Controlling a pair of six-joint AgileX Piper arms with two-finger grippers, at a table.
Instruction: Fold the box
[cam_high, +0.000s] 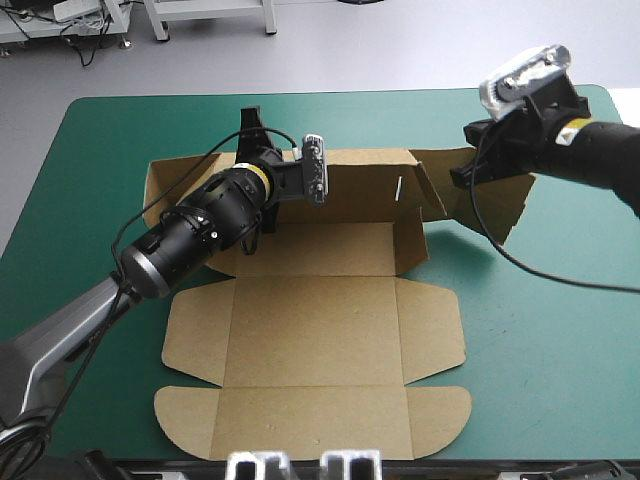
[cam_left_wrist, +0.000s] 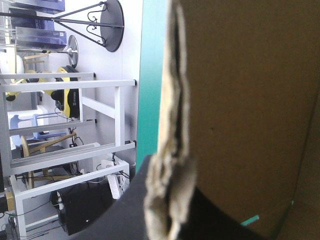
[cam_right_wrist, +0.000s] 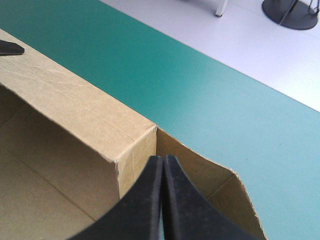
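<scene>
Now left pincer (cam_high: 252, 122) clamps raised wall of the box (cam_high: 315, 330).

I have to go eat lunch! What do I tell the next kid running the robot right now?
Left tool: shut on the brown cut-board box, pinching its raised far wall.
Right tool: shut, holding nothing, tip at the far right corner beside the angled side flap.
Done: far wall up.
Left: near panels lie flat on the teal-green table cover; raise and tuck the rest.
</scene>
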